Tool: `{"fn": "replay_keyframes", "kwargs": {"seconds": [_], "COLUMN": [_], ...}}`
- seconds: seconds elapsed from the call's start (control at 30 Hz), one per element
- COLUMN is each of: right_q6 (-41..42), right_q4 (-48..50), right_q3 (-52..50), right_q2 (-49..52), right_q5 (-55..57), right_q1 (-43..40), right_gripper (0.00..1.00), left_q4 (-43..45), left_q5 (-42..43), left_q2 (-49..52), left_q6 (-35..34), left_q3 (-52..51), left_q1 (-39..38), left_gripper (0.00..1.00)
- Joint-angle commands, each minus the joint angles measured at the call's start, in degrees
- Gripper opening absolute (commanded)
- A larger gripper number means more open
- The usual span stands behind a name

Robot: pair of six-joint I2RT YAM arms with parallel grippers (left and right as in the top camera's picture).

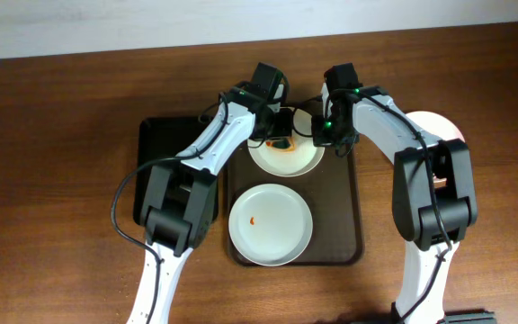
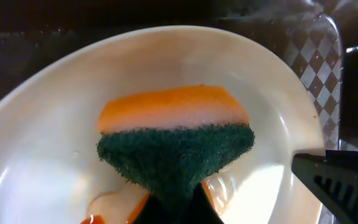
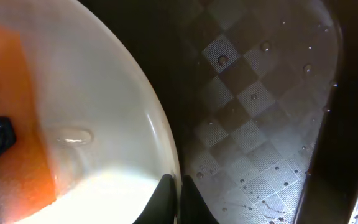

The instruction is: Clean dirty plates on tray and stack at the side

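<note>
On the brown tray (image 1: 353, 225), wiping step (seemingly): left gripper (image 2: 176, 208) clamped on a sponge (image 2: 176, 146) in the far plate (image 1: 306, 160), right gripper (image 3: 173, 199) pinching its rim. Next: let go of the sponge; 1 smeared plate (image 1: 271, 225) waits.

The worktop (image 1: 52, 108) is warm reddish-brown wood with a streaky grain. The tray (image 1: 353, 216) is dark brown; close up its surface shows a fine chequer of dull and glossy squares. The smaller tray (image 1: 162, 135) beside it is black. The far plate (image 1: 308, 164) is white, smeared orange around the sponge (image 2: 176, 137), which is orange with a dark green scouring face. The near plate (image 1: 277, 229) is white with one small orange-red fleck. The third plate (image 1: 443, 121) looks pale pinkish white. The left arm (image 1: 209, 139) and right arm (image 1: 385, 121) are white with black joints.
</note>
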Motion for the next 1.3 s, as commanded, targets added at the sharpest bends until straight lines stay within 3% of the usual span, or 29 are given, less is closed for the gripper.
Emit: {"fn": "replay_keyframes", "kwargs": {"seconds": [0.0, 0.17, 0.3, 0.4, 0.53, 0.8, 0.93, 1.03, 1.17, 1.27], "right_q6": [-0.5, -0.4, -0.4, -0.4, 1.6, 1.7, 1.5, 1.5, 1.5, 1.5], "right_q4": [-1.7, -2.3, -3.3, -4.0, -5.3, -6.0, -6.1, -6.5, -6.5, -6.4], "right_q3": [-0.8, -0.8, -0.8, -0.8, -0.8, -0.8, -0.7, -0.7, -0.7, -0.7], "right_q2": [1.0, 1.0, 1.0, 1.0, 1.0, 1.0, 1.0, 1.0, 1.0, 1.0], "right_q5": [1.4, 1.4, 1.4, 1.4, 3.8, 4.4, 4.4, 4.4, 4.4, 4.4], "right_q1": [-0.2, -0.2, -0.2, -0.2, -0.2, -0.7, -1.2, -1.4, -1.4, -1.4], "right_gripper": [0.04, 0.04, 0.04, 0.04, 0.04, 0.04, 0.04, 0.04, 0.04, 0.04], "left_q4": [-2.5, -10.3, -12.1, -14.4, -19.6, -39.6, -54.8, -54.7, -54.7, -54.6], "left_q5": [-5.6, -25.0, -32.6, -45.4, -51.3, -49.3, -31.7, -13.4, -14.2, -17.0], "left_q2": [2.0, 2.0, 2.0, 2.0, 2.0, 2.0, 2.0, 1.9, 1.9, 1.9], "left_q6": [-0.6, 6.8, 7.0, 6.9, 6.3, -0.9, 0.6, 10.5, 15.6, 15.5], "left_q3": [0.3, 0.4, 0.9, 1.1, 4.7, 25.3, 41.2, 41.4, 35.5, 28.0], "left_q1": [0.0, 0.0, -0.7, -1.7, -2.9, -0.1, 8.2, 14.9, 18.8, 18.9], "left_gripper": [0.0, 0.0, 0.0, 0.0, 0.0, 0.0, 0.0, 0.0, 0.0, 0.0]}}
